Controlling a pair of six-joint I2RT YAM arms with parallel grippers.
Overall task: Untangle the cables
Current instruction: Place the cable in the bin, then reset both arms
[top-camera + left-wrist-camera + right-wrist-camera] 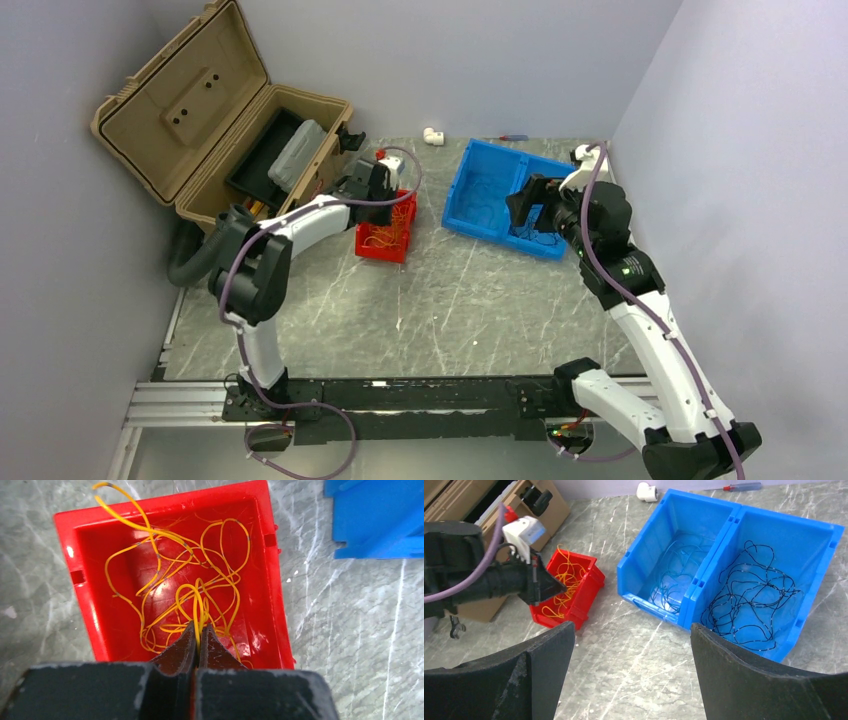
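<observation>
Yellow-orange cables lie in loose loops in a red bin, also seen in the top view and the right wrist view. My left gripper hangs over the bin's near side, shut on one yellow cable strand. Blue cables lie in the left half of a blue bin. Dark cables lie in its right half. My right gripper is open and empty above the table, near the front of the blue bin.
An open tan toolbox stands at the back left. A white fitting and a blue-handled screwdriver lie at the back edge. Grey walls close in on three sides.
</observation>
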